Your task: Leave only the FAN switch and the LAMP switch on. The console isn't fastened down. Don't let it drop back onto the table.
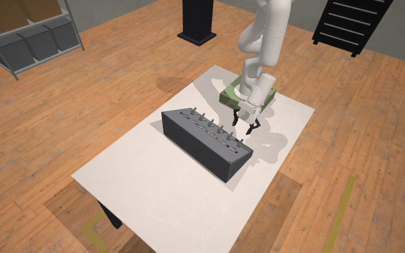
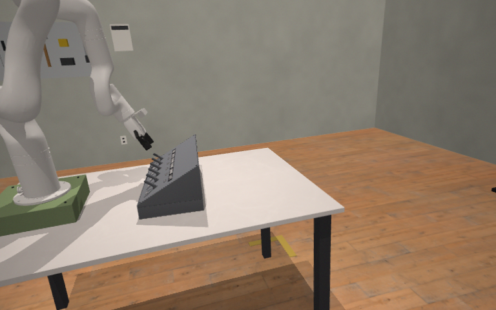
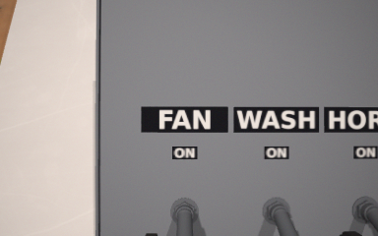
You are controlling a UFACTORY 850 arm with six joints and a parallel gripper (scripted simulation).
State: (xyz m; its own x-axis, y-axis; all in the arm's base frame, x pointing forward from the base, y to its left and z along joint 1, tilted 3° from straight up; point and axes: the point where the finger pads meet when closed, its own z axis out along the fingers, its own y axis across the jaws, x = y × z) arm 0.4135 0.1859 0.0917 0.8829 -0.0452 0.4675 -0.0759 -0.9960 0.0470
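A dark grey wedge-shaped console (image 1: pixel 196 146) (image 2: pixel 179 184) (image 3: pixel 221 59) lies on the white table (image 1: pixel 149 193) (image 2: pixel 256 183) (image 3: pixel 49 123). A row of several toggle levers runs along its sloped face. The wrist view shows the labels FAN (image 3: pixel 184 119), WASH (image 3: pixel 276 119) and part of HORN (image 3: pixel 351 119), each with an ON mark below it. The FAN lever (image 3: pixel 183 216) (image 1: pixel 240 142) (image 2: pixel 157 156), the WASH lever (image 3: pixel 278 216) and the HORN lever (image 3: pixel 366 212) are cut off at the bottom edge, so I cannot tell their positions. My gripper (image 1: pixel 241 128) (image 2: pixel 144 140) is open and empty, just above the FAN end.
The green arm base (image 1: pixel 227 96) (image 2: pixel 43 212) sits on the table behind the console. The console's left edge stands close to the table's side edge. A shelf (image 1: pixel 38 41), a black pillar (image 1: pixel 196 17) and a black rack (image 1: pixel 352 20) stand on the floor far off.
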